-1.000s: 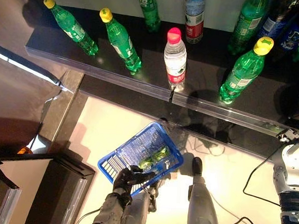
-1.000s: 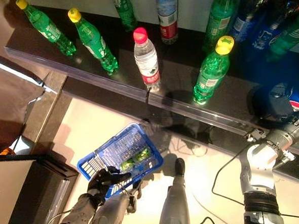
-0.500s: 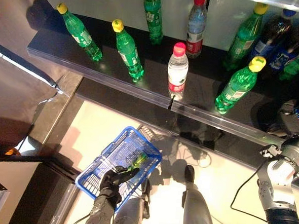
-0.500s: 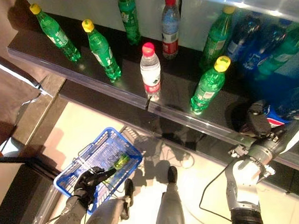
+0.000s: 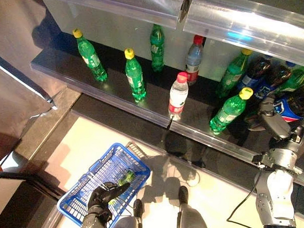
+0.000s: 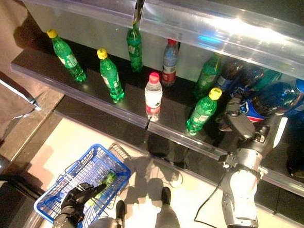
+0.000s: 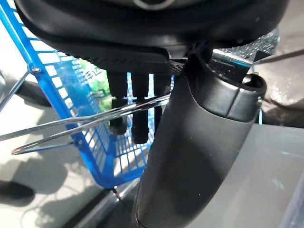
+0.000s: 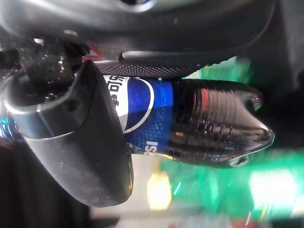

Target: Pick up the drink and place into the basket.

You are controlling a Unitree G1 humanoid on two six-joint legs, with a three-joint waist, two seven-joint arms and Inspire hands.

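My right hand (image 5: 271, 117) is up at the shelf, shut on a dark cola bottle with a blue label (image 5: 297, 105). In the right wrist view the thumb (image 8: 80, 142) and fingers wrap the cola bottle (image 8: 190, 118). Low at the left, my left hand (image 5: 103, 196) carries a blue wire basket (image 5: 89, 176) above the floor. Its fingers (image 7: 137, 118) are curled round the basket's metal wire handle (image 7: 71, 124). A green bottle (image 5: 126, 175) lies inside the basket.
The black shelf (image 5: 117, 99) bears green bottles with yellow caps (image 5: 88, 56) (image 5: 135, 74) (image 5: 228, 111), a clear water bottle with a red cap (image 5: 178, 95) and more bottles at the back. Another shelf's clear front edge (image 5: 240, 21) runs overhead. A dark counter edge (image 5: 37, 133) stands at the left.
The camera has tilted up towards the shelf. My right hand has risen, still closed round the cola bottle. The left hand still holds the basket.
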